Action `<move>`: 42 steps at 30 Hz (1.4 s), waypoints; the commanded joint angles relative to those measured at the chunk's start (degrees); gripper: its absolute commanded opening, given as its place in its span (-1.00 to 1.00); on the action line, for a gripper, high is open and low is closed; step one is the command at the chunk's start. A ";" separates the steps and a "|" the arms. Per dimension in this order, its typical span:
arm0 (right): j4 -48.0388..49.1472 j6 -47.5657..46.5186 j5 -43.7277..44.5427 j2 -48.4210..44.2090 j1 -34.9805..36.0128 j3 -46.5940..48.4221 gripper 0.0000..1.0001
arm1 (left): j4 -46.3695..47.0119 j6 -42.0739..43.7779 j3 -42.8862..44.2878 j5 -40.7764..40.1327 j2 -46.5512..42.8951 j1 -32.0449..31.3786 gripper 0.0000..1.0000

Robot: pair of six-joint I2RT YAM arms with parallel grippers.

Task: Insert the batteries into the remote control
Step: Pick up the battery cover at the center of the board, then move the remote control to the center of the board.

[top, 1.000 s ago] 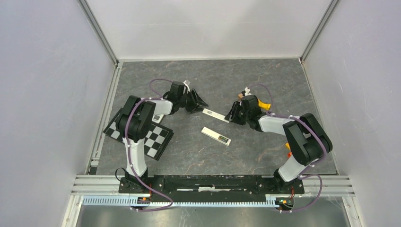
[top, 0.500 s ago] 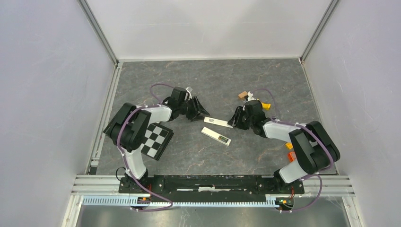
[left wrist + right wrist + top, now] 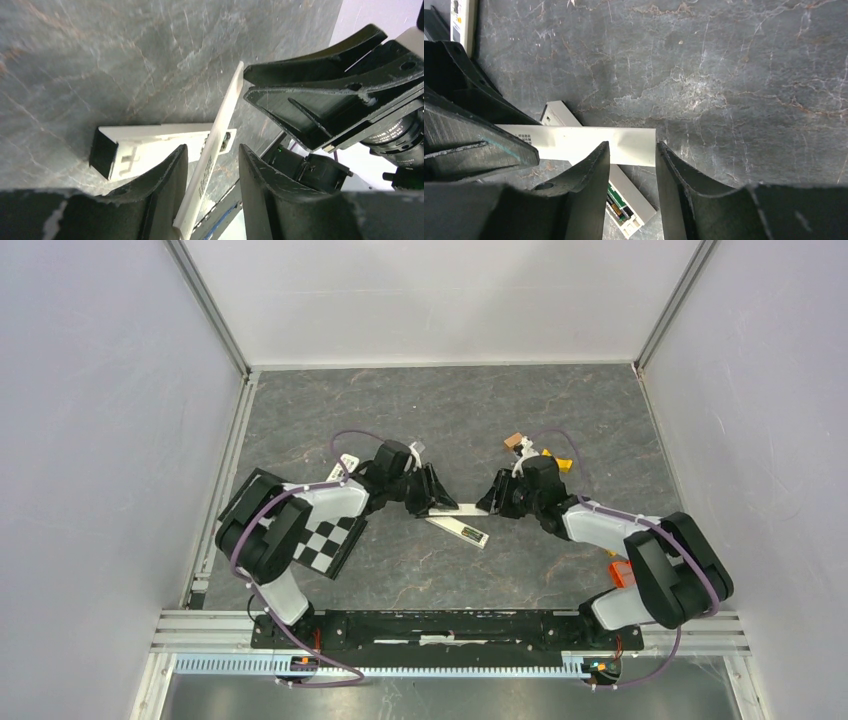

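**A:** Two pincers, both half apart?
**B:** Yes. The left gripper (image 3: 212, 150) and right gripper (image 3: 632, 145) each straddle one end of the white bar (image 3: 460, 508). I cannot tell whether either one squeezes it.
**A:** Arms?
**B:** Low, bent inward, wrists facing each other.
**A:** Remote control (image 3: 455, 528)?
**B:** On the table (image 3: 520, 410), partly under the bar, with a greenish battery (image 3: 618, 201) in its recess.

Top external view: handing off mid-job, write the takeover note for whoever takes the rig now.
Left end effector: half open around one end of the thin white flat bar.
Right end effector: half open around the bar's other end.
White rectangular remote control: on the grey marbled table, recess up, under the bar.
Done: greenish dark batteries seem seated in the recess; count unclear.
To do: likely fit the bar over the recess, if it is the cover.
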 commanded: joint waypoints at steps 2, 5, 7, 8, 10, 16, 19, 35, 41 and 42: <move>0.95 -2.20 -1.93 -1.86 0.01 -1.85 -0.11 | -0.15 -3.37 -2.67 -1.05 -4.39 -1.60 -0.08; 1.24 -2.08 -2.12 -2.45 0.01 -2.65 -0.11 | -0.15 -3.31 -3.66 -2.54 -5.55 -1.60 -0.17; 1.75 -1.99 -2.16 -2.74 -0.02 -2.89 -0.11 | 0.04 -2.94 -3.77 -3.23 -5.70 -1.60 -0.28; 1.92 -2.04 -2.28 -2.82 0.00 -3.02 -0.11 | 0.33 -2.85 -3.81 -3.33 -5.49 -1.60 -0.35; 1.97 -2.11 -2.50 -2.73 -0.02 -3.01 -0.10 | 0.51 -2.50 -3.68 -3.31 -4.88 -1.60 -0.49; 1.97 -2.15 -2.65 -3.00 -0.01 -3.38 -0.09 | 0.99 -1.78 -3.76 -2.40 -4.15 -1.60 -0.96; 0.96 -2.74 -1.58 -4.37 -0.01 -2.97 -0.03 | 0.70 0.53 -2.84 -1.48 -4.52 -1.43 -0.96; 4.66 -2.78 -16.66 -26.51 -6.70 -4.51 0.94 | -25.29 30.51 13.21 30.97 -10.75 5.73 -0.96; 16.30 -2.33 -31.23 -30.07 -6.71 -6.98 0.91 | -26.06 34.45 15.08 40.48 -13.66 10.92 -0.96; 17.04 -1.87 -31.75 -30.35 -6.71 -7.27 0.89 | -25.99 35.23 15.20 41.54 -14.03 11.25 -0.96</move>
